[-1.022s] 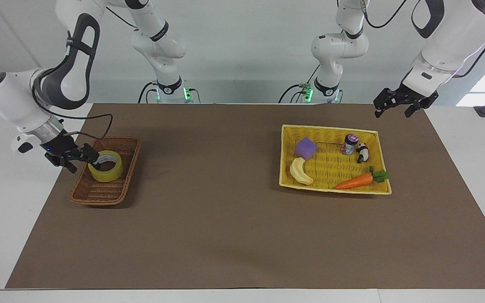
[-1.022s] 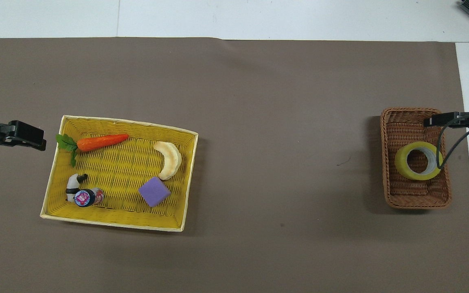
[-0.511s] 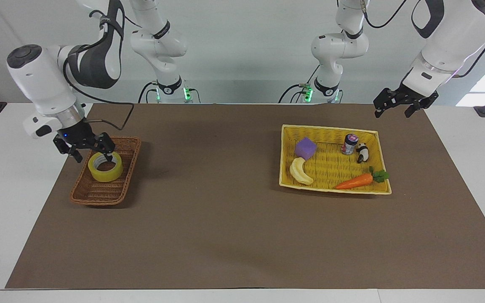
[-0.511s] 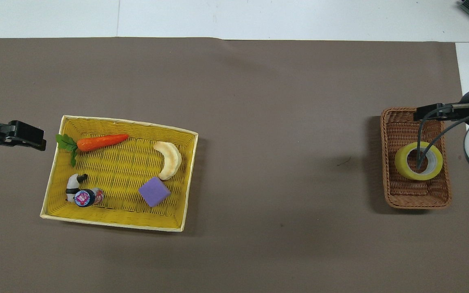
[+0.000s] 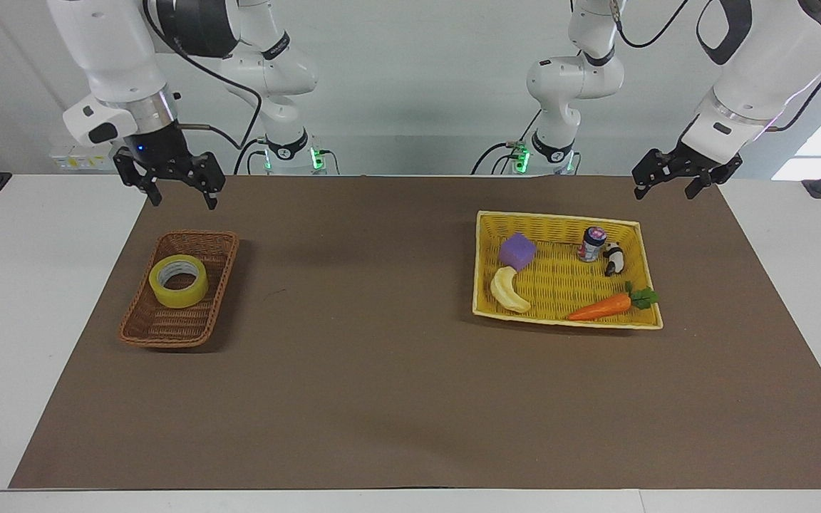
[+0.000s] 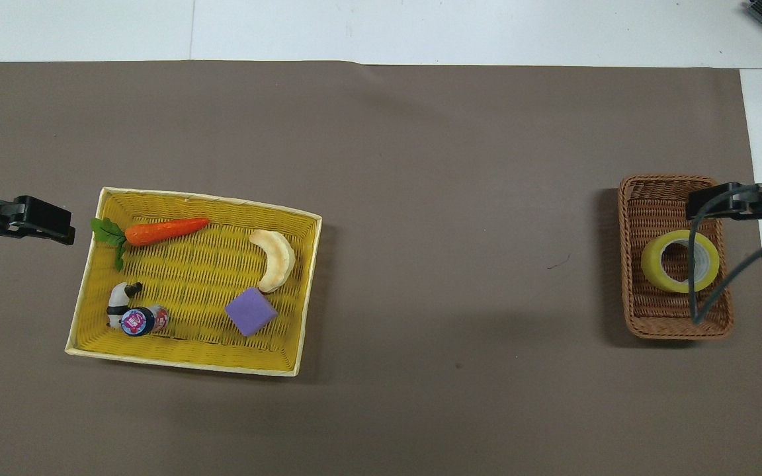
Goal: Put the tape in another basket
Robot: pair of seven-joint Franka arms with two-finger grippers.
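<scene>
The yellow tape (image 5: 179,281) lies flat in the small dark-brown wicker basket (image 5: 148,329) toward the right arm's end of the table. It also shows in the overhead view (image 6: 679,262), inside the basket (image 6: 645,320). My right gripper (image 5: 183,200) hangs open and empty, high above the brown mat beside the basket and well clear of the tape. In the overhead view the right gripper (image 6: 708,206) overlaps the basket's rim. My left gripper (image 5: 664,192) waits open and empty in the air by the yellow tray's corner, also seen in the overhead view (image 6: 57,228).
A bright yellow woven tray (image 5: 485,303) toward the left arm's end holds a banana (image 5: 508,290), a purple cube (image 5: 517,251), a carrot (image 5: 601,307), a small can (image 5: 593,244) and a panda figure (image 5: 613,258). A brown mat (image 5: 382,370) covers the table.
My right gripper has lifted up and away from the tape, which stays in the brown basket. The left arm has not moved.
</scene>
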